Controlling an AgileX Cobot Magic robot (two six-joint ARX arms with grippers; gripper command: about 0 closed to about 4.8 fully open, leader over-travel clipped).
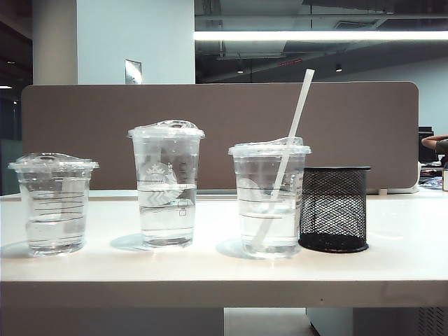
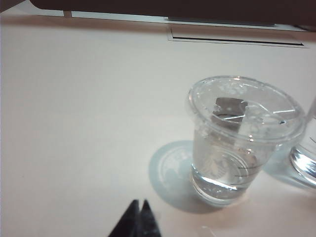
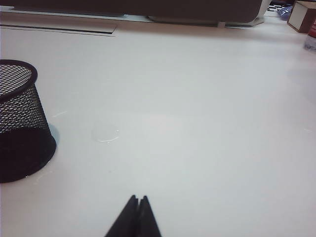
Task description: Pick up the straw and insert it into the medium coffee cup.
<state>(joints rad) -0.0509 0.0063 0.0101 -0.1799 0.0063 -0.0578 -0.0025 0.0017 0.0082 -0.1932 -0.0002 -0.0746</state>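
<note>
The white straw [image 1: 295,131] stands slanted in the medium coffee cup [image 1: 269,203], the right one of three clear lidded cups. It passes through the lid, its lower end sits in the water and its top leans right. Neither gripper appears in the exterior view. My left gripper [image 2: 139,202] is shut and empty over bare table, short of a squat clear cup [image 2: 237,148]. My right gripper [image 3: 138,198] is shut and empty over bare table, to the right of the mesh holder. Neither wrist view shows the straw.
The tallest cup [image 1: 166,185] stands mid-table and the shortest cup [image 1: 54,204] at the left. A black mesh pen holder [image 1: 334,208] [image 3: 19,123] stands right beside the medium cup. A brown divider panel [image 1: 217,133] runs along the table's back edge.
</note>
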